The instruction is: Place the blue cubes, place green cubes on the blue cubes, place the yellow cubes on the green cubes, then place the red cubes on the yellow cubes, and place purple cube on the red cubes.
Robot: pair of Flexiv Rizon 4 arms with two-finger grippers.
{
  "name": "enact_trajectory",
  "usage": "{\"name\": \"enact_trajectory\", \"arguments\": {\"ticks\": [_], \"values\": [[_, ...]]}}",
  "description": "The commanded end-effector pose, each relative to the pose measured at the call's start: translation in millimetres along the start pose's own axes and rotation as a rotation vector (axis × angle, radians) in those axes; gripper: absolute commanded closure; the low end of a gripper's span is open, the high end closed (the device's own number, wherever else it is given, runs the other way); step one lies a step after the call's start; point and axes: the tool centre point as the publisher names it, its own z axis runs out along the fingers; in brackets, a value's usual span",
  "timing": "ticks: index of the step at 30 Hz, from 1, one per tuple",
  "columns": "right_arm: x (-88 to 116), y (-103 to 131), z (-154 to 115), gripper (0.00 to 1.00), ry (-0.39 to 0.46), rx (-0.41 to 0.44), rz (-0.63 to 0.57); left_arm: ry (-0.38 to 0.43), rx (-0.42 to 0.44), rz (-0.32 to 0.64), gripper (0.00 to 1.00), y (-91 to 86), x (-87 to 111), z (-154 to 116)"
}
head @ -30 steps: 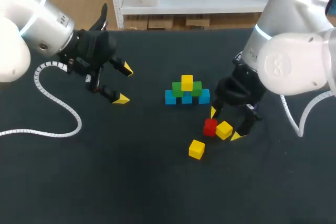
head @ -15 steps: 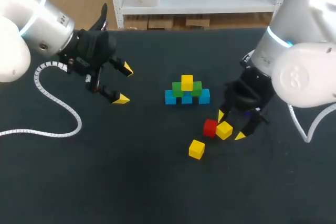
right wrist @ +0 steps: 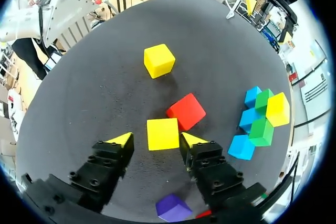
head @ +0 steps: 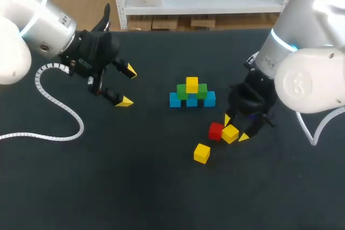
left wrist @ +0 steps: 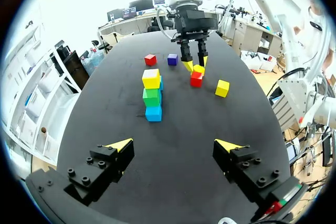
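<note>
A small pile stands mid-table: three blue cubes point(head: 175, 99) at the base, two green cubes point(head: 182, 91) on them and one yellow cube point(head: 192, 84) on top. My right gripper point(head: 235, 129) straddles a loose yellow cube point(right wrist: 163, 134). One finger is against the cube and a gap remains at the other, so the gripper is open. A red cube point(right wrist: 186, 111) touches that cube's far corner. Another yellow cube point(head: 202, 153) lies alone nearer the front. My left gripper point(head: 128, 85) hangs wide open at the left, holding nothing.
A purple cube point(left wrist: 172, 59) and a second red cube point(left wrist: 150, 59) lie behind my right arm, hidden from the head view. A white coiled cable point(head: 59, 103) from my left arm trails over the table's left side.
My right gripper's fingers have narrowed around the loose yellow cube, and the arm has shifted slightly. The left arm and the cubes have stayed where they were.
</note>
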Motion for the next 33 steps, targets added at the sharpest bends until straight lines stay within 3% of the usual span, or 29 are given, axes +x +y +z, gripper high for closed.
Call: {"name": "enact_trajectory", "arguments": {"ticks": [1, 6, 10, 12, 19, 25, 33], "values": [[2, -3, 3, 0.50, -0.001, -0.006, 0.000, -0.002, 0.001, 0.003, 0.00, 0.7, 0.9, 0], [3, -5, 4, 0.51, 0.003, -0.010, -0.002, -0.002, 0.001, 0.003, 0.00, 0.7, 0.9, 0], [2, -6, 4, 0.87, 0.008, -0.010, -0.005, -0.002, 0.001, 0.003, 0.00, 0.7, 0.9, 0], [2, -6, 4, 1.00, 0.011, -0.012, -0.004, -0.002, 0.001, 0.003, 0.00, 0.7, 0.9, 0], [4, 0, -3, 1.00, -0.002, 0.001, 0.097, -0.002, 0.001, 0.003, 0.00, 0.7, 0.9, 0], [9, 7, -20, 1.00, -0.018, 0.049, 0.357, -0.002, 0.001, 0.003, 0.00, 0.7, 0.9, 0], [4, -8, -50, 1.00, 0.068, 0.180, 0.584, -0.002, 0.001, 0.003, 0.00, 0.7, 0.9, 0]]}}
